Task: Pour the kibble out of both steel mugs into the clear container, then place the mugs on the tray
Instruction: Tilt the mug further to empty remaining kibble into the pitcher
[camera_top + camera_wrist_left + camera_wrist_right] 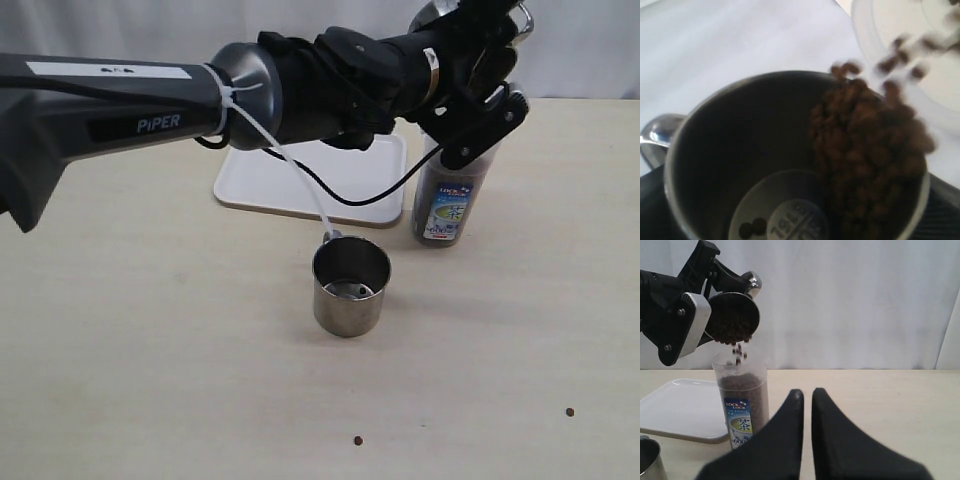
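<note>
My left gripper reaches across to the right, shut on a steel mug that it tips over the clear container. Kibble slides to the mug's lip and falls into the container's mouth. The container is filled with kibble to well over half its height. The other steel mug stands upright on the table in front of the tray, and I see no kibble in it. The tray holds nothing. My right gripper is shut with nothing between its fingers, high over the table in front of the container.
Two stray pellets lie near the table's front, one and another. A black cable hangs from the left arm over the tray. A white curtain closes off the back.
</note>
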`<action>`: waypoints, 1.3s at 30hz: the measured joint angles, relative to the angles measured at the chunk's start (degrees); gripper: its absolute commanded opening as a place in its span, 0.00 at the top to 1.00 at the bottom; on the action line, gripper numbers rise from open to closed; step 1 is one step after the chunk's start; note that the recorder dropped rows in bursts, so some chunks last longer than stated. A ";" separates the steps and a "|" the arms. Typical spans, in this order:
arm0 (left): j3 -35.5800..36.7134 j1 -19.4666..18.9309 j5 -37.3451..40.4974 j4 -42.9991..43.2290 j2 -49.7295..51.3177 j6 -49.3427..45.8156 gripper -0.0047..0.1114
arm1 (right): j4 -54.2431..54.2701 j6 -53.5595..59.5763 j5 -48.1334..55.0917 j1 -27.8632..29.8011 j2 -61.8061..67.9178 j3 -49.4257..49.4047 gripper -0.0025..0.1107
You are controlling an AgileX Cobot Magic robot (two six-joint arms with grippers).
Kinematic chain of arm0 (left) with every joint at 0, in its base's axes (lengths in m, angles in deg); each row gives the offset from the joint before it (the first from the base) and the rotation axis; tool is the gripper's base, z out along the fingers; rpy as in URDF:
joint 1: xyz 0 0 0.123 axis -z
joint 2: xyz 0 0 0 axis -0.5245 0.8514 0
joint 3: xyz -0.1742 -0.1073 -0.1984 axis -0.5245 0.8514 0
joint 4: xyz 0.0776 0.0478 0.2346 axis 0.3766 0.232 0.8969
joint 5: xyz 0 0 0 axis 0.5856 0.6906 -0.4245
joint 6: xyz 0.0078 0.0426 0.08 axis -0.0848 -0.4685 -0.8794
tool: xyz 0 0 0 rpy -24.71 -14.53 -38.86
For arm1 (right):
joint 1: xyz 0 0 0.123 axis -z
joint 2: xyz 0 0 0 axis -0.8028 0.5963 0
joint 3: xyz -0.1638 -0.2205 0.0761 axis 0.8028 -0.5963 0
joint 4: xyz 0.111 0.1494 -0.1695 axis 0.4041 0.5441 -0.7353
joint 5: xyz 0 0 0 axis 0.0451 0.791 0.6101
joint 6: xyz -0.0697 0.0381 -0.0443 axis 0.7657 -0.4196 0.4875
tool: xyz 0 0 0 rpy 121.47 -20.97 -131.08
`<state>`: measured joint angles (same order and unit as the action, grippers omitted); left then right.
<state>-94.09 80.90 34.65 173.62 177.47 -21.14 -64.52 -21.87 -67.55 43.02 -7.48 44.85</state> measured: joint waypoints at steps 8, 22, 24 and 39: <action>0.00 0.42 0.89 0.00 0.00 -0.53 0.96 | 0.00 0.00 0.00 0.00 0.00 0.00 0.94; 0.00 4.48 7.31 0.00 0.00 -4.92 0.96 | 0.00 0.00 0.00 0.00 0.00 0.00 0.94; 0.00 4.97 8.22 0.00 0.00 -5.76 0.96 | 0.00 0.00 0.00 0.00 0.00 0.00 0.94; 0.00 5.36 12.04 0.00 0.00 -9.97 0.96 | 0.00 0.00 0.00 0.00 0.00 0.00 0.94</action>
<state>-94.09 86.26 46.69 173.62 177.47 -31.10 -64.52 -21.87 -67.55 43.02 -7.48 44.85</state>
